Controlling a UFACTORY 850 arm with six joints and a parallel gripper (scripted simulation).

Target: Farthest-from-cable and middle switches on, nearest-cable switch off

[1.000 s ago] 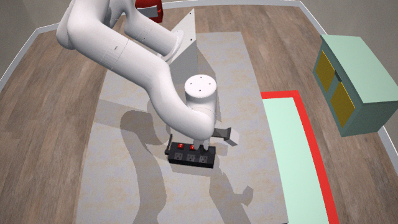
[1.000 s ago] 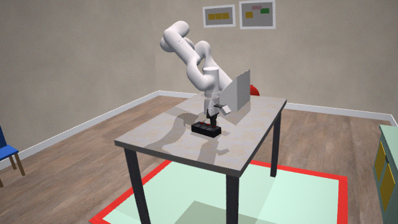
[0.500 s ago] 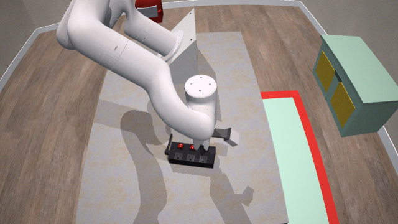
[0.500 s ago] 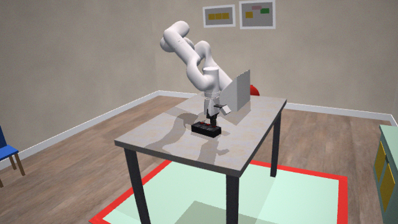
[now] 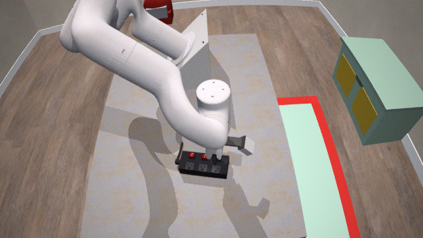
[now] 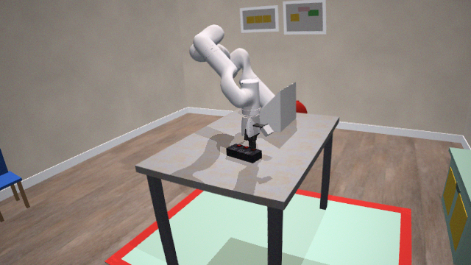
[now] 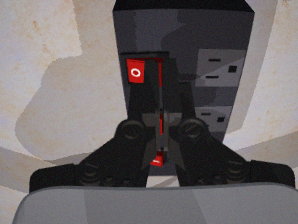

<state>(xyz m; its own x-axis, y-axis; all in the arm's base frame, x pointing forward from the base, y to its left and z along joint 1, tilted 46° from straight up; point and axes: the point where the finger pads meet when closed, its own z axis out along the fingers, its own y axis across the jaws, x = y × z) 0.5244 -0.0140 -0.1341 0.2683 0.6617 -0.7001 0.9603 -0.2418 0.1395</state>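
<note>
A black power strip lies flat and the right way up on the table. Its cable stub is at its left end in the top view. Two red switches show there. The third switch, at the end away from the cable, is hidden under my gripper. The gripper is shut and empty, with its tips down on the strip's switch row. In the wrist view, one red switch shows left of the fingers and another shows under them.
A grey wedge-shaped panel stands on the table behind the arm, with a red object behind it. A green cabinet and a blue chair stand on the floor away from the table.
</note>
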